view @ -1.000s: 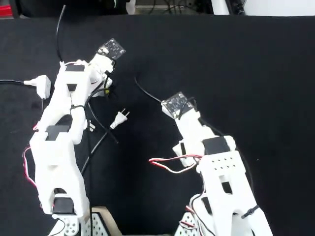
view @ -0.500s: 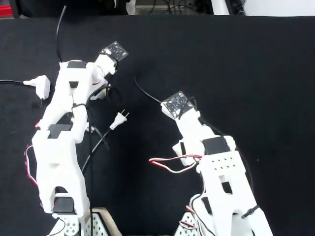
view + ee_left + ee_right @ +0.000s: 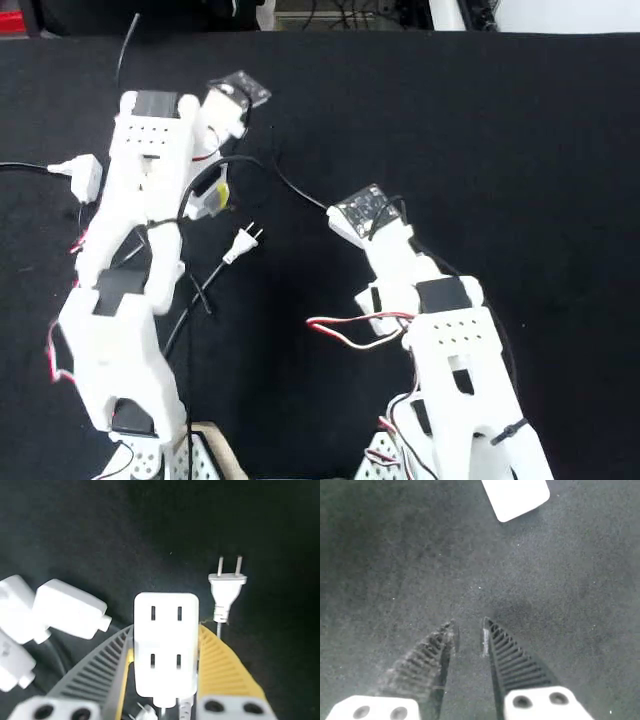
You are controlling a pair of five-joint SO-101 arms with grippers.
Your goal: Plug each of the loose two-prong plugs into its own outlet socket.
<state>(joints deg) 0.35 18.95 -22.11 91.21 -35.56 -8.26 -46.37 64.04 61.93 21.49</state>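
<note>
Black cloth covers the table [image 3: 520,150]. The left gripper [image 3: 166,627] is clamped on the white outlet block [image 3: 166,615], fingers on both of its long sides, with the two slot pairs facing the camera and both unfilled. The loose two-prong plug [image 3: 226,587] lies flat on the cloth just beside the block, not touching, prongs free. In the high view this plug [image 3: 241,243] sits at 5 o'clock from the left gripper, black lead trailing to 7 o'clock. A rounded white plug body [image 3: 70,609] lies near the block's other side. A white wall adapter [image 3: 88,175] is at 9 o'clock of the left arm. The right gripper [image 3: 469,630] has its fingers slightly apart, holds nothing and hangs over bare cloth, at 3 o'clock of the plug.

Vs 1 s ago: the left arm has reared up. The plug is unmoved. The right arm has barely shifted.
</note>
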